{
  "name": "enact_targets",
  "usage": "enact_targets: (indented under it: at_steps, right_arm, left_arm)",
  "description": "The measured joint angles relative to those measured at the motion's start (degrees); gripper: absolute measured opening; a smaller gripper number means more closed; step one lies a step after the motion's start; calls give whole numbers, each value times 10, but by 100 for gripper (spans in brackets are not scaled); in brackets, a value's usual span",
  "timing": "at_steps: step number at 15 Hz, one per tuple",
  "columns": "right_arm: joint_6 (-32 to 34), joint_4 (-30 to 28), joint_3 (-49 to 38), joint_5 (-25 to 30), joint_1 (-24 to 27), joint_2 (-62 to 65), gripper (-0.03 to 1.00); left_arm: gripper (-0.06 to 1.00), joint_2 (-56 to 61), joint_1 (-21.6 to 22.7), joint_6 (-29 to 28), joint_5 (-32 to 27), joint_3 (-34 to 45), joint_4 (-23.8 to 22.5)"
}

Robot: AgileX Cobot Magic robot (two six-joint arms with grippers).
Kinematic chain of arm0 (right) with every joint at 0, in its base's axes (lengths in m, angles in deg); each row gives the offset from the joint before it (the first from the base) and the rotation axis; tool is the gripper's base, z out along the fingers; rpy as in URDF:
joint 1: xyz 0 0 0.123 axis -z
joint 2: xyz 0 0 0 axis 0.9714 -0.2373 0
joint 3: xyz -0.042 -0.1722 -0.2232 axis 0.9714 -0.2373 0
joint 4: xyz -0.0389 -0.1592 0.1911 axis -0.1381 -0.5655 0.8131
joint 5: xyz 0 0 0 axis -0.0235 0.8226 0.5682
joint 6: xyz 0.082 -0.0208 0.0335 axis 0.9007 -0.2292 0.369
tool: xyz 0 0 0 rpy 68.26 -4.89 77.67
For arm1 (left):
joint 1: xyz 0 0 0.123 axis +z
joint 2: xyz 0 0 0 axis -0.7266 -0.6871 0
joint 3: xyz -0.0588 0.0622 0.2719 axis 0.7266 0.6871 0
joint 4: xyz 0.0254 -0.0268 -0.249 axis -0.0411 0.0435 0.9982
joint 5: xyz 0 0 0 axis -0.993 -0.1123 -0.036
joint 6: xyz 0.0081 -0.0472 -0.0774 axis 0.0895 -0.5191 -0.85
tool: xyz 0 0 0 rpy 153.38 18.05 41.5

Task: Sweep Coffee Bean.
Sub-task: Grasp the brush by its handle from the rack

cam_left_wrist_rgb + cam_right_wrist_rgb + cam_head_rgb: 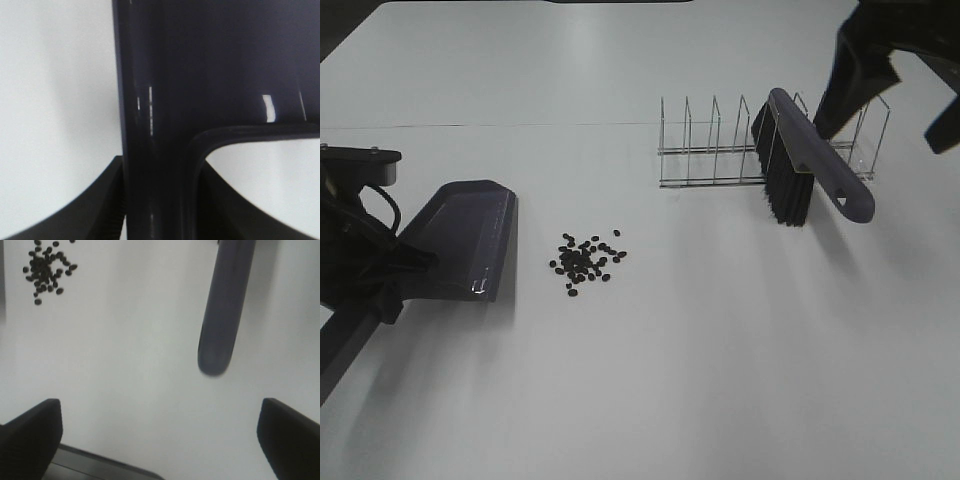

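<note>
1. I see the coffee bean (pixel 585 260) heap: a few dozen tiny dark oval beans in a loose cluster, with some strays at the edges.
2. It lies near the dustpan (pixel 460 240), off its open lip and not touching it.

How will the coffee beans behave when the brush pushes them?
Likely to roll and scatter: the coffee beans are small, oval, lying loose on the smooth table. Probably very light, so the brush could flick some away. Strays at the pile's edge may miss the dustpan.

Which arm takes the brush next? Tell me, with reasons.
Right. The right gripper, open, hovers by the brush resting on the wire rack; the left gripper is shut on the dustpan, beyond the coffee bean pile.
</note>
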Motion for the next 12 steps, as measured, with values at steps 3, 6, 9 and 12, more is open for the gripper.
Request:
enact_targets:
  at_steps: [3, 6, 9, 12]
  right_arm:
    - [-5, 0, 150, 0, 0, -162, 98]
    - [-8, -21, 268, 0, 0, -279, 98]
    - [-16, -66, 329, 1, 1, -345, 98]
    - [-19, -74, 361, 1, 12, -390, 98]
  left_arm:
    - [33, 0, 0, 0, 0, 0, 0]
    - [33, 0, 0, 0, 0, 0, 0]
    - [33, 0, 0, -1, 0, 0, 0]
    - [33, 0, 0, -2, -3, 0, 0]
